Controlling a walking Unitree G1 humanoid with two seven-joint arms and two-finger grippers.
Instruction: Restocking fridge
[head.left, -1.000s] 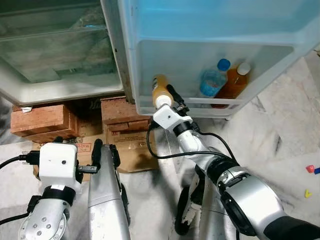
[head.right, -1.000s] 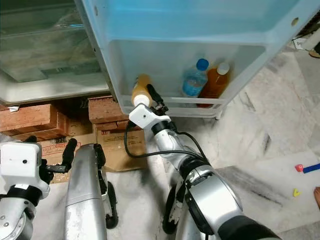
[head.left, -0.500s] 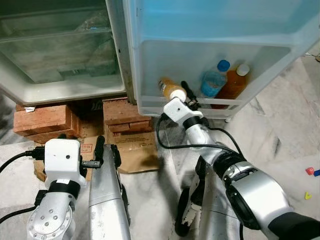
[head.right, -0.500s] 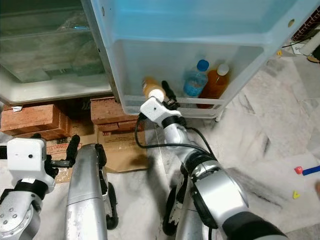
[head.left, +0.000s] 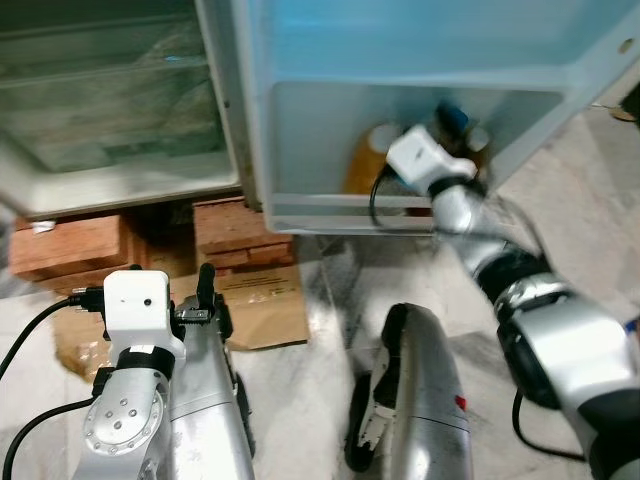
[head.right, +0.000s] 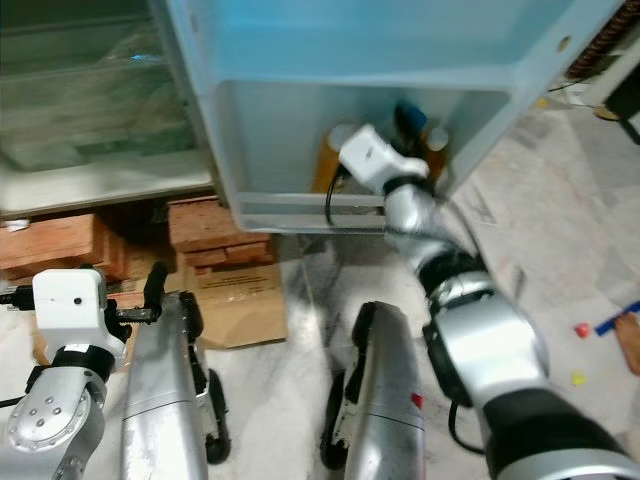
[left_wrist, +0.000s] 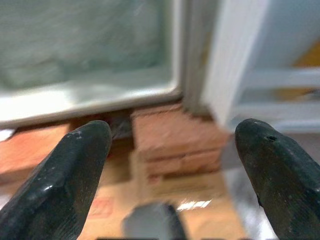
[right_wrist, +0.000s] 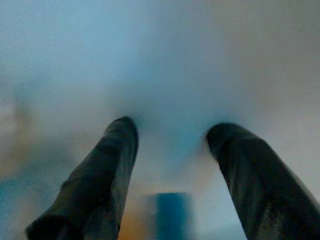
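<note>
An orange juice bottle (head.left: 366, 160) stands in the fridge door's bottom shelf (head.left: 330, 207), behind its translucent wall. My right gripper (head.left: 455, 128) reaches into the same shelf just right of that bottle, near a blue-capped water bottle (head.left: 447, 110) and another orange bottle (head.right: 436, 142). In the right wrist view its fingers (right_wrist: 100, 180) are spread apart with nothing between them; a blurred blue cap (right_wrist: 170, 210) lies beyond. My left gripper (head.left: 205, 300) is held low over the floor, open and empty, its fingertips (left_wrist: 75, 170) facing the bricks.
The open fridge body with a frosted glass drawer (head.left: 110, 110) is at the left. Red bricks (head.left: 235, 225) and flat cardboard (head.left: 265, 305) lie under the fridge. Marble floor spreads to the right, with small coloured bits (head.right: 580, 328) on it.
My right gripper has carried the juice bottle over the shelf wall, let go of it and moved right toward the blue-capped bottle. The head camera has shifted.
</note>
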